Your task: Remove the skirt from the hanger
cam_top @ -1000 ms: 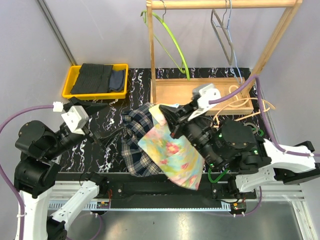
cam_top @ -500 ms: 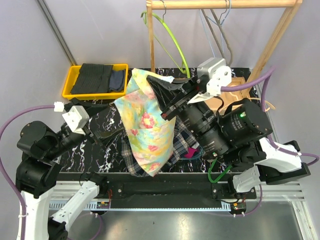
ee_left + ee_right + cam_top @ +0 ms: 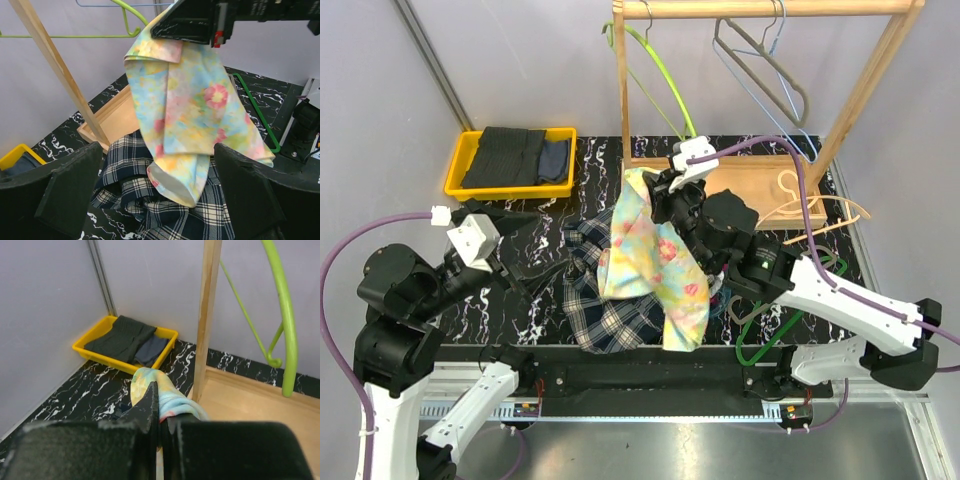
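Observation:
My right gripper (image 3: 653, 192) is shut on the top edge of a floral skirt (image 3: 655, 262) and holds it up. The skirt hangs free, its lower end in the air above a plaid garment (image 3: 588, 305) on the table. No hanger shows in the skirt. In the right wrist view the shut gripper (image 3: 160, 402) pinches the floral cloth (image 3: 142, 382). My left gripper (image 3: 525, 245) is open and empty, at the left of the plaid garment. In the left wrist view the skirt (image 3: 190, 100) hangs ahead of the open gripper (image 3: 160, 195), above the plaid garment (image 3: 165, 215).
A wooden rack (image 3: 760, 8) at the back holds a green hanger (image 3: 665, 85) and wire hangers (image 3: 770, 70). Wooden hangers (image 3: 815, 205) lie by its base tray (image 3: 750, 185). A green hanger (image 3: 760, 345) lies right of the garments. A yellow bin (image 3: 468, 150) of dark clothes stands back left.
My right arm has moved the floral skirt a little toward the back and lowered it somewhat, still above the plaid garment. The wire hangers on the rack have swung. The left arm barely moved.

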You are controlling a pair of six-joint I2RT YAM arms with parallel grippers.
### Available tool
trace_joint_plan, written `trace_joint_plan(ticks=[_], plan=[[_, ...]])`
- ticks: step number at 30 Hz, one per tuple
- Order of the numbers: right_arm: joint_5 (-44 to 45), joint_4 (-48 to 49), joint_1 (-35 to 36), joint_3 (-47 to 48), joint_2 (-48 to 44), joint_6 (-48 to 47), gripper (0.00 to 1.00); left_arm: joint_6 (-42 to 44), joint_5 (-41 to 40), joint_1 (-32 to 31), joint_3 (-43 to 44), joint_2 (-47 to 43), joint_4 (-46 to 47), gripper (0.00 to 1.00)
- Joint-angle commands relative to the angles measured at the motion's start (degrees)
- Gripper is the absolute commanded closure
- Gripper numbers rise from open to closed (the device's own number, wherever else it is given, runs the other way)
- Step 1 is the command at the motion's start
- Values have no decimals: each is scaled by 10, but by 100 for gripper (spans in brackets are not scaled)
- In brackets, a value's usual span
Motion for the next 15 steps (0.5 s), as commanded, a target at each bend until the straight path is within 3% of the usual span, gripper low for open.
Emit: trace_joint_plan(ticks=[1,4,8,15], plan=[[-70,16,-25,44,12,70,100,-8,9,4,-1,-7,19,1],[-95,-36,-49,65,49,98,100,-7,9,5,-1,-8,18,1],[-139,-97,-80,9,70,195,100,-6,6,5,0,-11,19,1],[-326,-218,-92,-95,133,365,100,0,9,6,-4,-11,14,1]])
